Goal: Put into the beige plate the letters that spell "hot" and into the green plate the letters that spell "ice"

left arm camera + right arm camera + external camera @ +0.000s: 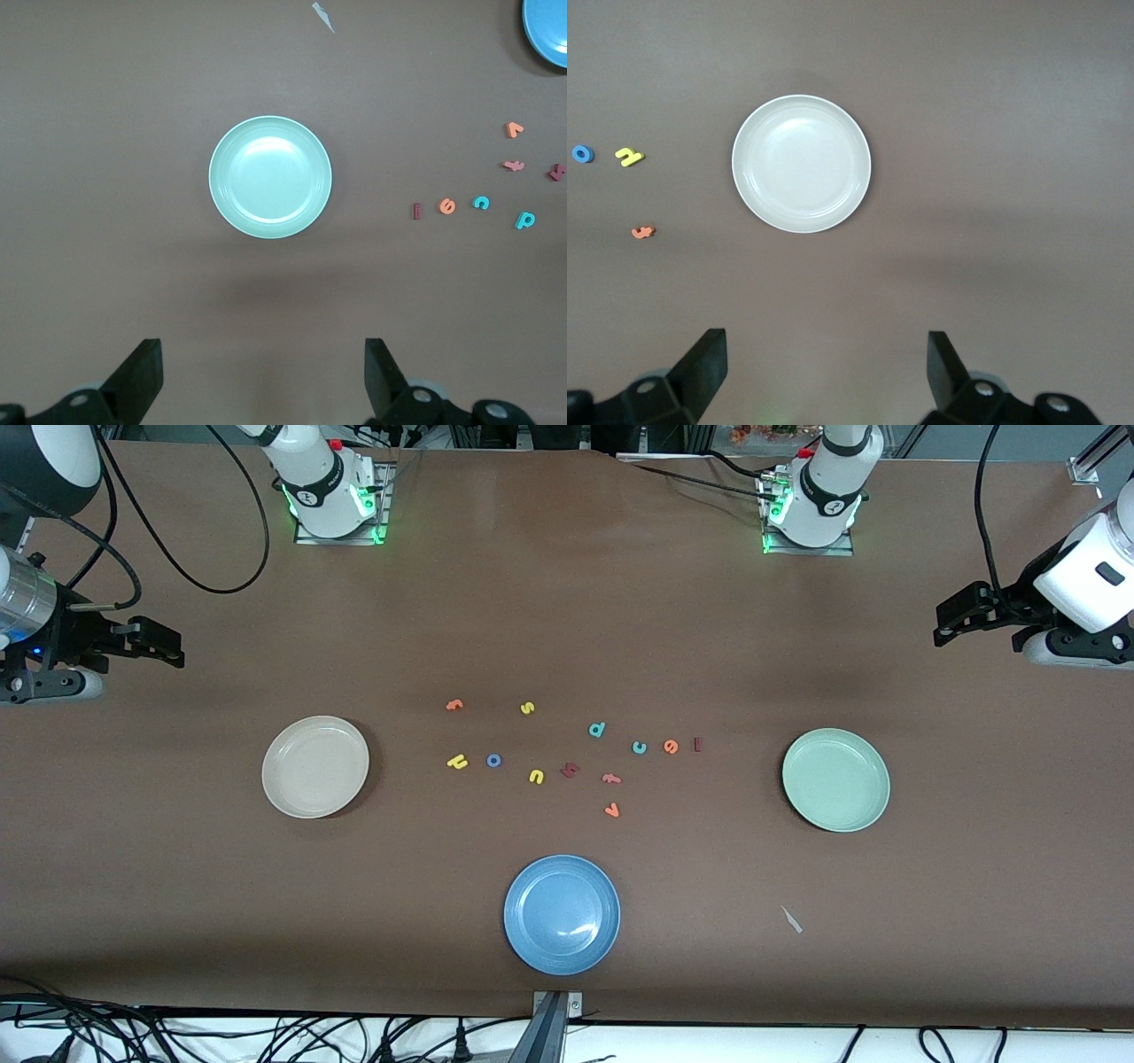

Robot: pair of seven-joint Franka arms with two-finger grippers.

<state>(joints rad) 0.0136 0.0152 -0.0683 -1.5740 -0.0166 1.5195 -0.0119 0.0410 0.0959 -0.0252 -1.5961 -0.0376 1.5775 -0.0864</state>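
Observation:
The beige plate (315,766) (801,164) lies toward the right arm's end of the table and the green plate (835,779) (270,177) toward the left arm's end. Both plates hold nothing. Between them lie the yellow h (457,761) (629,157), blue o (493,760) (582,154) and orange t (454,705) (643,232). Closer to the green plate, in a row, are the teal c (639,747) (481,203), orange e (671,747) (447,206) and dark red i (697,744) (416,211). My right gripper (175,648) (824,372) and left gripper (943,624) (261,381) hang open and empty over the bare table ends.
A blue plate (562,914) sits nearest the front camera. Other letters lie among the task ones: yellow s (527,708), teal d (597,730), yellow n (536,777), a dark red angular letter (570,770), salmon f (611,779), orange v (611,810). A white scrap (791,919) lies near the green plate.

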